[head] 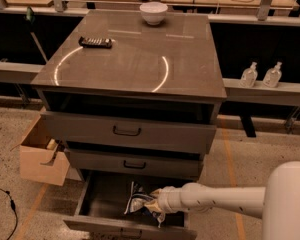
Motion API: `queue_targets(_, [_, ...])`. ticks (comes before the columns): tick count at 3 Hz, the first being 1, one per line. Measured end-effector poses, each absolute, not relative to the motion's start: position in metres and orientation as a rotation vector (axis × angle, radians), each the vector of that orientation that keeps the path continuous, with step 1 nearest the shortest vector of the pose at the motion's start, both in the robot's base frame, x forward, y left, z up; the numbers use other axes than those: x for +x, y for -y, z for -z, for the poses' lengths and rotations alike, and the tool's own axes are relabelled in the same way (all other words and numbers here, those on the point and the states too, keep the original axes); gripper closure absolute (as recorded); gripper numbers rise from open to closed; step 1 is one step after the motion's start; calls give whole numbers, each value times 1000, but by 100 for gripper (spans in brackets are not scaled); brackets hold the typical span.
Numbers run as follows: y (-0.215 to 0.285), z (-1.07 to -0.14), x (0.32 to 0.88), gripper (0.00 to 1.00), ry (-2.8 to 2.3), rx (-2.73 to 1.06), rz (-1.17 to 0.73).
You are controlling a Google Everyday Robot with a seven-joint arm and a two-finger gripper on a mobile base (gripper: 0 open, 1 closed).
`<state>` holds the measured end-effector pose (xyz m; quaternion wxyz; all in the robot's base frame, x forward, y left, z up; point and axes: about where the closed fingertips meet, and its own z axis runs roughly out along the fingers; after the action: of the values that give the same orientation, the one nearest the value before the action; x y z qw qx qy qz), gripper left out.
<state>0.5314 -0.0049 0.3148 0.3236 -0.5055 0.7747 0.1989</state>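
Reaching in from the right, the white arm [217, 199] extends low across the front of the cabinet [135, 59] and ends inside the pulled-out bottom drawer [102, 200], where the gripper [153, 205] sits near the drawer's middle, just behind its front panel. The claw is closed on a crumpled foil snack bag [137, 202]. The bag sticks out to the left of the fingertips and stands partly upright, its crinkled silver side catching the light. Whether its lower edge touches the drawer floor cannot be told. The dark drawer floor to the left of the bag is bare. Above it, the middle drawer [135, 163] is slightly out and the top drawer [127, 130] stands ajar, each with a dark handle at its centre. On the glossy cabinet top, a white bowl [153, 12] stands near the back edge and a dark remote control [95, 42] lies toward the left side, well apart from each other. A cardboard box [39, 159] sits on the floor just left of the cabinet, and two clear pump bottles [260, 75] stand side by side on a ledge to the right.
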Motion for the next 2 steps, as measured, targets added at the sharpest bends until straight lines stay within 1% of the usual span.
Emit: queue_targets(2, [21, -400, 475, 100, -1884, -1323, -528])
